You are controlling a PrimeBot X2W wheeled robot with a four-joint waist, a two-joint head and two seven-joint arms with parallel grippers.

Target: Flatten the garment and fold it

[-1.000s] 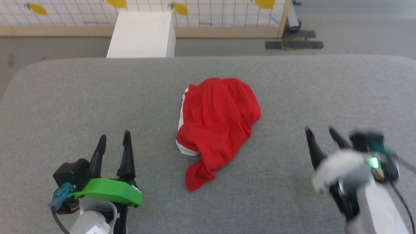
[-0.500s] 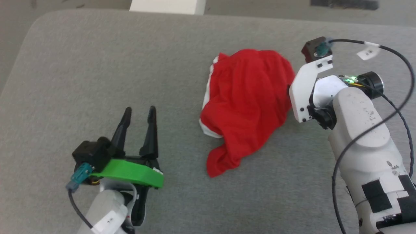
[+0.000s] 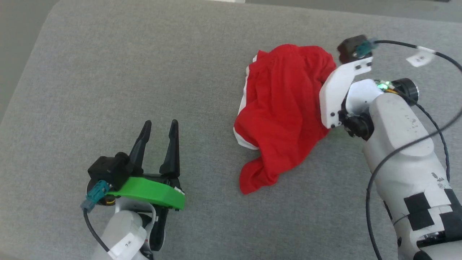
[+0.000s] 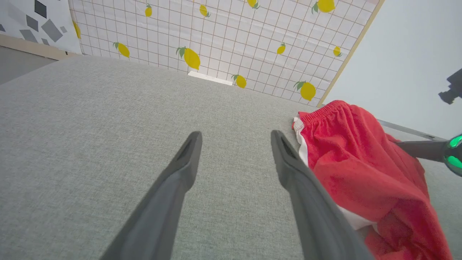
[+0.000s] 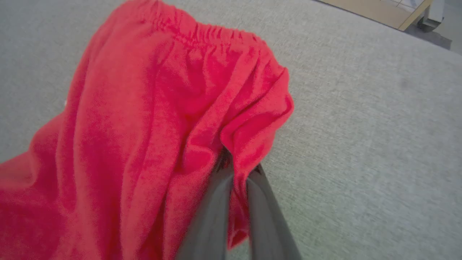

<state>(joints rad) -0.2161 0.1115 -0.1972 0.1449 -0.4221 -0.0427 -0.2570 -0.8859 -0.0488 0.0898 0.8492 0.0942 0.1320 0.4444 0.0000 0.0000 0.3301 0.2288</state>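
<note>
The big grey surface is soft-looking and wide, and it holds everything here. On it, over toward my right side, lies the garment, a pair of bright red shorts in a crumpled heap, not flat at all. I think the shorts are light and floppy. They will sag and bunch up when I lift them, and they will not break or slip much. One pinch will just drag them into a lump, so I think the best places to hold are the two ends of the waistband, one for each gripper, so the cloth can hang open and be laid out smooth. My right gripper is squeezed tight on a fold at the right edge of the shorts, with red cloth pinched between its two dark fingers. My left gripper is wide open and holds nothing. It hovers above the surface, apart from the shorts and not touching them. The waistband is gathered and wrinkly at the far end of the heap. A thin white trim runs down the left side.
</note>
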